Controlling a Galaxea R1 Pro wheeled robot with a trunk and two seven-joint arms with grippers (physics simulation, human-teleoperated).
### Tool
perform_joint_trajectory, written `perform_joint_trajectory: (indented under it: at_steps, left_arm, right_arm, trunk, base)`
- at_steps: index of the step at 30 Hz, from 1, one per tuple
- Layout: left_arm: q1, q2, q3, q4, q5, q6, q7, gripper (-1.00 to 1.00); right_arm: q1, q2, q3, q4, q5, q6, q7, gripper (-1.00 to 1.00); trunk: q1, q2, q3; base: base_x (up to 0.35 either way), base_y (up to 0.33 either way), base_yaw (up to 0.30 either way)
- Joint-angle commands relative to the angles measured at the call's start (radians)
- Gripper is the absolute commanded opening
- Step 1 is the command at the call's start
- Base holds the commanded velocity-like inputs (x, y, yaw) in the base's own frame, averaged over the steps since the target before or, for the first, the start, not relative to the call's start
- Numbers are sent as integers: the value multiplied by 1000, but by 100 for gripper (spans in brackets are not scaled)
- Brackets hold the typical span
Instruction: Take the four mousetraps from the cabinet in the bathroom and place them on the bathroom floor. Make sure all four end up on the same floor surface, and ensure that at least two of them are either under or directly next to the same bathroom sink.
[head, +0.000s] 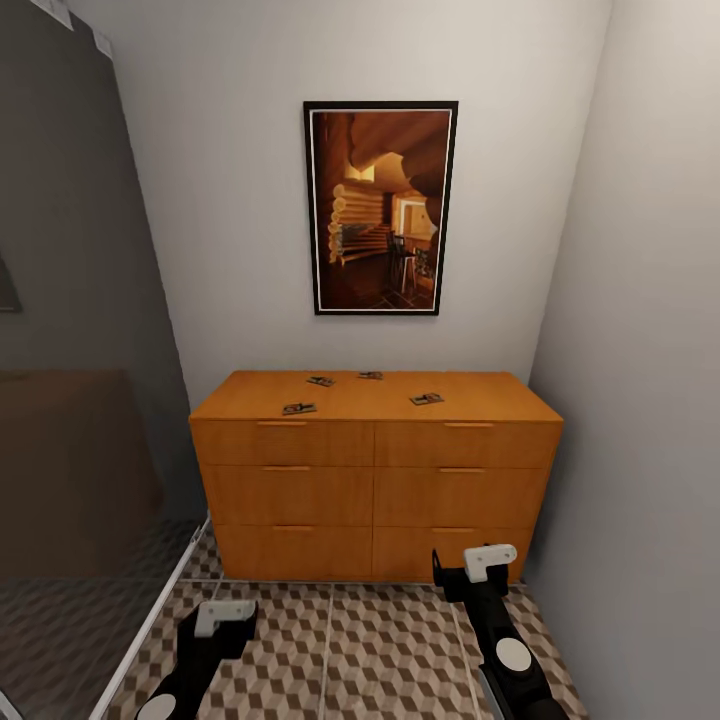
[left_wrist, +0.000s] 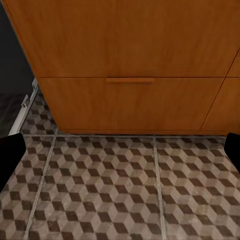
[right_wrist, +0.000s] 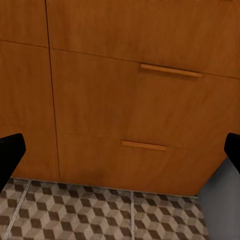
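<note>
Four small flat tan wooden mousetraps with dark wire (head: 299, 408) (head: 321, 381) (head: 370, 375) (head: 426, 399) lie spread on top of the wide orange-brown wooden cabinet (head: 375, 470), none on the cube-patterned brown-and-beige tiled bathroom floor (head: 350, 650) yet. Likely light, stiff, thin boards; pinch across the long edges, keep off the wire. Thin profile could make the pickup fiddly. Left gripper (head: 222, 618) and right gripper (head: 478, 565) hang low facing the drawers; both sets of jaws wide apart, holding and touching nothing.
</note>
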Motion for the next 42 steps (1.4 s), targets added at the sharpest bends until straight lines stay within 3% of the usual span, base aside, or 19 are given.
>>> perform_joint_trajectory:
  at_steps: [1,9,18,25,29,34,38,40,42]
  left_arm:
    - [0,0,-2,1,-1,5,3,100]
    - [0,2,-13,73,0,1,-4,100]
    - [0,3,-35,221,7,-8,-6,100]
    - [1,5,-34,305,10,-37,-7,100]
    - [1,7,-34,413,9,-134,-7,100]
    - [1,7,-32,617,9,-341,-5,100]
    - [1,9,-33,728,6,-427,-5,100]
    - [1,9,-33,751,5,-438,-5,100]
    - [1,11,-33,816,3,-477,-5,100]
  right_arm:
    - [-1,0,2,-2,11,9,-6,100]
    - [-1,-4,2,-45,11,9,-4,100]
    - [-1,0,-1,-115,11,27,-4,100]
    - [-1,2,-1,-233,12,144,-1,100]
    - [-8,3,-1,-300,12,214,1,100]
    - [-93,6,-1,-330,13,279,1,100]
    - [-162,6,-1,-330,11,369,3,100]
    - [-181,6,-1,-327,11,380,4,100]
    - [-291,6,-1,-246,10,399,5,100]
  trunk:
    - [0,-1,-1]
    - [0,-1,-1]
    - [0,-1,-1]
    - [0,-1,-1]
    - [0,-1,-1]
    - [0,-1,-1]
    - [0,-1,-1]
    - [0,-1,-1]
    - [0,-1,-1]
  base:
    - [0,0,0]
    - [0,0,0]
    - [0,0,0]
    - [0,0,0]
    - [0,0,0]
    - [0,0,0]
    - [0,0,0]
    - [0,0,0]
    - [0,0,0]
